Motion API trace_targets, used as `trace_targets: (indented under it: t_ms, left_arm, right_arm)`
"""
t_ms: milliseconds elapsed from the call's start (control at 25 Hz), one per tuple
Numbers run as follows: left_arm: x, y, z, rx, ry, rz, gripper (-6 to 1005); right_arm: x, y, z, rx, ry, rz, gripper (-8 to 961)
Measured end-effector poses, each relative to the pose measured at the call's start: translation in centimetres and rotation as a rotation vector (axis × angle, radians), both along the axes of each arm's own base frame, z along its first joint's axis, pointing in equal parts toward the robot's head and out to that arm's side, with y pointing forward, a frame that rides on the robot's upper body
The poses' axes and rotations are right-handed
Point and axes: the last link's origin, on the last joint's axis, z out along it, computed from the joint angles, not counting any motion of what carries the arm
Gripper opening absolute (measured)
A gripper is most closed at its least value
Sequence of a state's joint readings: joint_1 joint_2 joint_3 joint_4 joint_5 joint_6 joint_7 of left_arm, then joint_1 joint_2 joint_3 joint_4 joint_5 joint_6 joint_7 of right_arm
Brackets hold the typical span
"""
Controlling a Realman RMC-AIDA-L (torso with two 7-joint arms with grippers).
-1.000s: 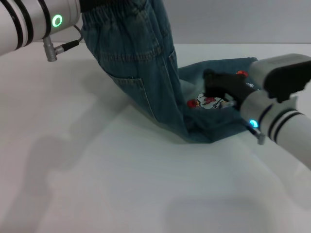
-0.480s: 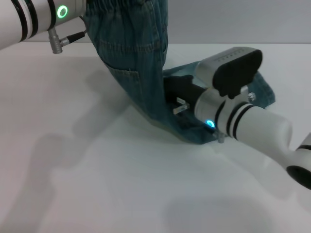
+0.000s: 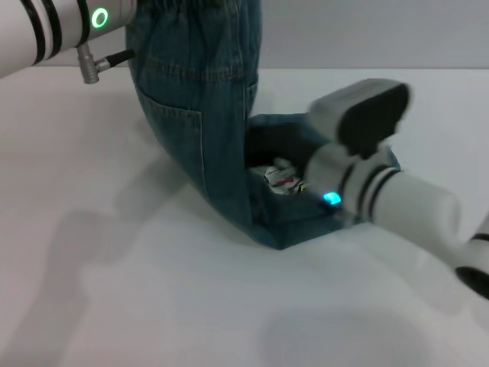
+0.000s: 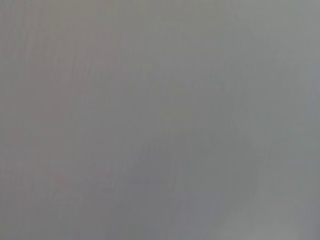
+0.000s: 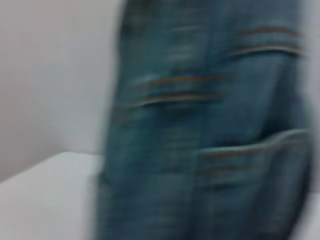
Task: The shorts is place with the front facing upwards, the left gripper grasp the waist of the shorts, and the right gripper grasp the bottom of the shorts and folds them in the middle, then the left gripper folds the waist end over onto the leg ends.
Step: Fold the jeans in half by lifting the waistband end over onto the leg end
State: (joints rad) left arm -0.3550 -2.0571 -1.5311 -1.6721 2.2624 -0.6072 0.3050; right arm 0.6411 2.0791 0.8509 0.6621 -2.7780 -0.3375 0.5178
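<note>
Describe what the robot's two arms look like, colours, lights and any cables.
The left arm is a white cylinder with black bands, a green ring light and a silver plug with a black cable. The right arm is white with black bands, a blue light and a grey-and-black block on top.

One pair of blue-green denim shorts [image 3: 206, 115], hanging from above with the lower part lying on one white table [image 3: 153, 290]. Two white cylindrical arms with black bands: one green-lit [image 3: 46, 30], one blue-lit [image 3: 397, 199]. One small red-and-white cartoon patch [image 3: 285, 181] showing on the denim.
</note>
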Motion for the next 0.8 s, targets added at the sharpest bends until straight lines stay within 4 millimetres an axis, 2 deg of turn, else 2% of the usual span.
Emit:
trace_targets:
  t_ms: [200, 440, 600, 720, 760, 800]
  left_arm:
    - [-0.3, -0.1, -0.2, -0.002, 0.006, 0.003, 100]
    - [-0.1, -0.3, -0.5, -0.018, -0.007, 0.0, 106]
    - [0.0, -0.6, -1.2, -0.041, -0.005, -0.006, 110]
    - [0.0, -0.6, -1.2, -0.041, -0.005, -0.006, 113]
    - [0.1, -1.1, -3.1, -0.088, -0.011, -0.013, 114]
    - [0.4, -1.4, -3.9, -0.111, -0.015, -0.03, 115]
  right_arm:
    - [5.0, 1.7, 3.5, 0.126, -0.012, -0.149, 0]
    - [9.7, 1.9, 7.1, 0.26, -0.028, -0.279, 0]
    - [13.9, 1.3, 10.8, 0.402, -0.046, -0.393, 0]
    - [16.0, 0.1, 13.4, 0.498, -0.04, -0.445, 0]
    - [16.7, -0.6, 14.4, 0.536, -0.041, -0.461, 0]
    - [17.2, -1.1, 15.2, 0.564, -0.046, -0.47, 0]
